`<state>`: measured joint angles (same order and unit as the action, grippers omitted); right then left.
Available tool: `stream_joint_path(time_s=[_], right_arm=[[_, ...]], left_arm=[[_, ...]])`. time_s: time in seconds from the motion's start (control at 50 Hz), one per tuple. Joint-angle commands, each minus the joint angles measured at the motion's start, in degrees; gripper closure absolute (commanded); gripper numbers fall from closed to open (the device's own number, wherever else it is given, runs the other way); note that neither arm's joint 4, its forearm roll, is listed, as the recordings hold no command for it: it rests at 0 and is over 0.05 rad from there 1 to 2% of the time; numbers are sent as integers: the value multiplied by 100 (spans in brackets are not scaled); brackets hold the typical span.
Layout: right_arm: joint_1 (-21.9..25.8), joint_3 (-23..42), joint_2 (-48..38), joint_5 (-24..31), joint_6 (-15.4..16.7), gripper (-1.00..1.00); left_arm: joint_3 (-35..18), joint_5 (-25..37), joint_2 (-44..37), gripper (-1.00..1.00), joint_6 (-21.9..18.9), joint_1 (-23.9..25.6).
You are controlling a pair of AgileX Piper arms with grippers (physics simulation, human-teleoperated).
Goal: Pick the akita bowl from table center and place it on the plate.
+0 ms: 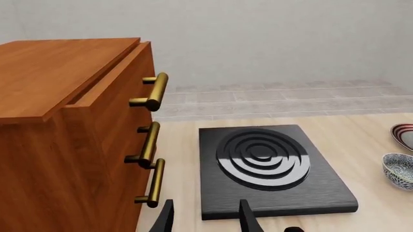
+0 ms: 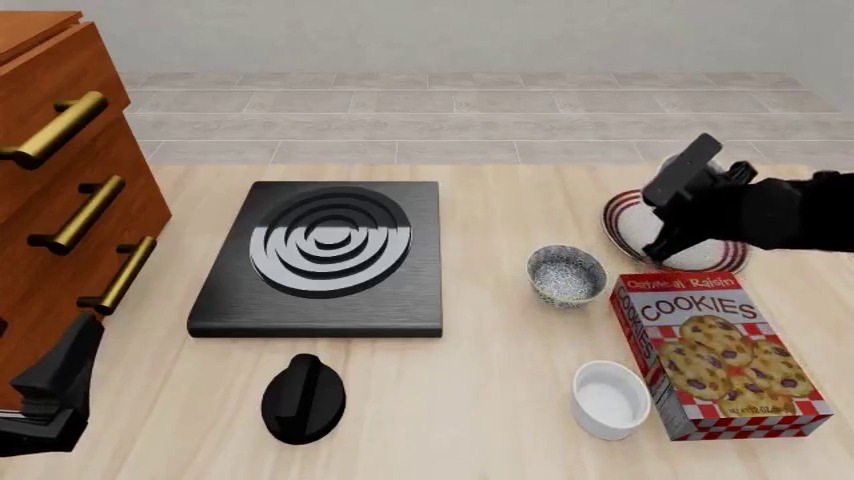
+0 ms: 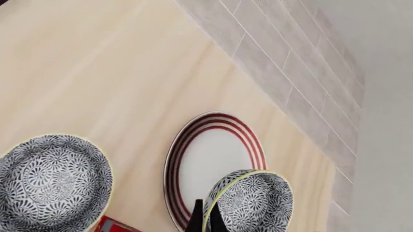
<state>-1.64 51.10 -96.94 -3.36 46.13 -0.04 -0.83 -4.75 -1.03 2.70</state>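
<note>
My right gripper (image 3: pixel 206 221) is shut on the greenish rim of an akita bowl (image 3: pixel 252 200), which is tilted and held just over the red-striped plate (image 3: pixel 175 169). In the front view the right gripper (image 2: pixel 663 238) and arm cover that bowl, above the plate (image 2: pixel 618 225) at the table's right. A second bowl of the same kind (image 2: pixel 566 275) (image 3: pixel 55 181) stands on the table beside the plate. Far off, at the near left by the cabinet, my left gripper (image 1: pixel 206 220) is open with nothing between its fingers.
A black burner slab (image 2: pixel 320 255) lies left of centre. A wooden cabinet (image 2: pixel 54 200) with brass handles fills the left side. A cookie box (image 2: pixel 721 350), a plain white bowl (image 2: pixel 610 398) and a black knob-shaped object (image 2: pixel 303 398) sit near the front edge.
</note>
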Motion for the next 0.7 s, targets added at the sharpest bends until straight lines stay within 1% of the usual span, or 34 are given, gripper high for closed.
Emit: stream_joint_path(time_s=[0.02,0.1,0.24,0.52,0.7], right_arm=[[-53,290,-144,-93,-500,100],[-48,366,-279,-78,-476,100],[-23,488,-387,6,-596,100],[-43,680,-655,96,-593,100],[-50,647,-818,-17,-585,100]], left_arm=[[0,32,36,-100,12,5],[0,38,36,-100,8,18],[1,40,26,-100,3,17],[2,29,5,-100,-1,20],[2,31,5,-100,-3,36]])
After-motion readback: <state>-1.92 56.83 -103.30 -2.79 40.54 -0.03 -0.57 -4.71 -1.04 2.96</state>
